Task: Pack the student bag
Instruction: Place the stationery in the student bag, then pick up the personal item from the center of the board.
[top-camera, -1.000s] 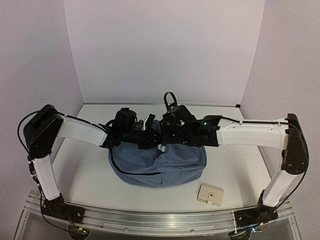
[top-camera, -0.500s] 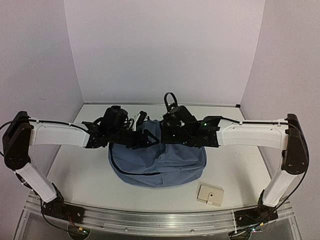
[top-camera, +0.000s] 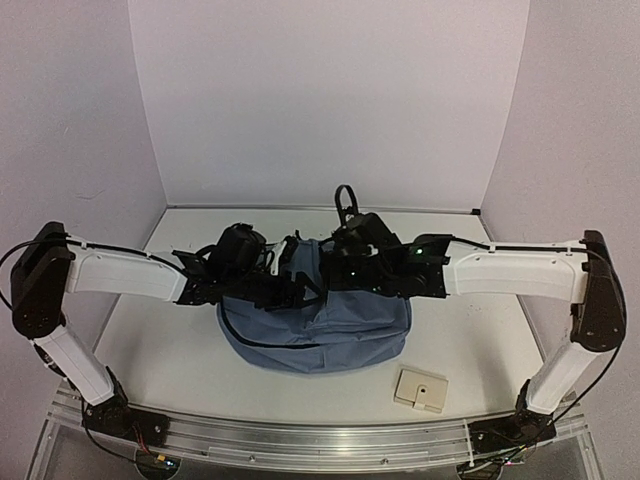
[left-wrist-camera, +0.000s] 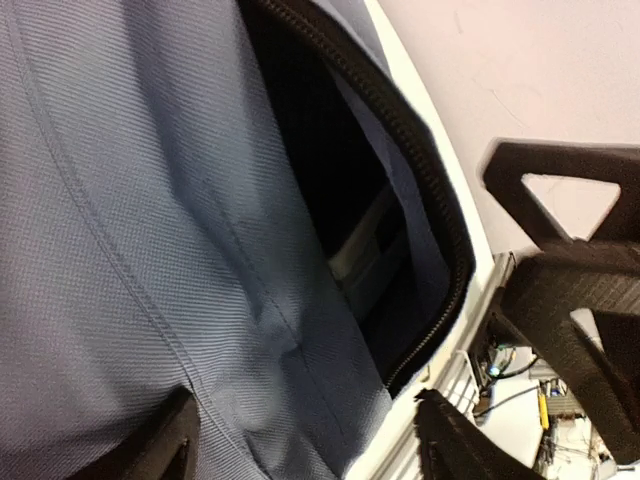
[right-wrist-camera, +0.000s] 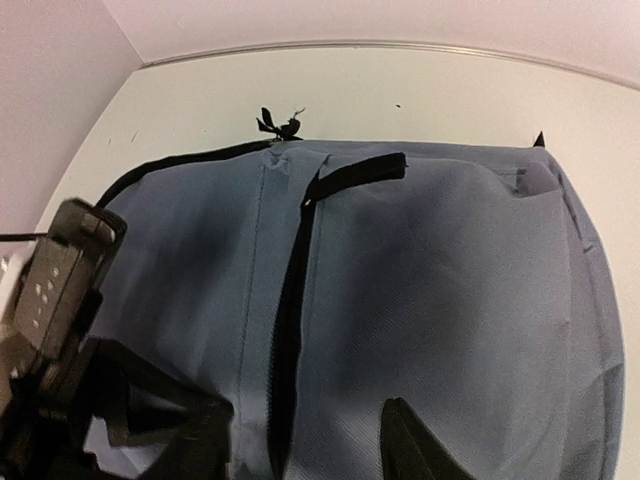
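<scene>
The student bag (top-camera: 340, 335) slumps in the middle of the white table (top-camera: 480, 330), a soft rounded heap of slate-blue cloth with a fine woven rib that shows plainly up close. Both my arms reach in over its far half. My left claw (left-wrist-camera: 305, 400) hangs just above the fabric with its two dark fingers spread wide. Only a puckered fold of cloth lies under the gap, and I am gripping nothing. Beside it the bag's mouth gapes, edged by a dark toothed zipper (left-wrist-camera: 430, 170) that curves round a black hollow, and something pale and flat-sided (left-wrist-camera: 355, 255) sits inside, too shadowed to name. My right claw (right-wrist-camera: 305, 408) stands partly open too, its black fingertips apart over the smooth blue panel, holding nothing. From that side I see a dark zip line (right-wrist-camera: 288, 300) running down the cloth, a short flat black strap (right-wrist-camera: 355, 170) lying across the top, and a small frayed black tuft (right-wrist-camera: 280, 125) at the bag's far edge. My left wrist's blocky black housing (right-wrist-camera: 60, 290) shows at the left edge of the right wrist view. Near the front right of the table, well apart from the bag, lies a flat beige square piece (top-camera: 421, 390) with rounded corners
</scene>
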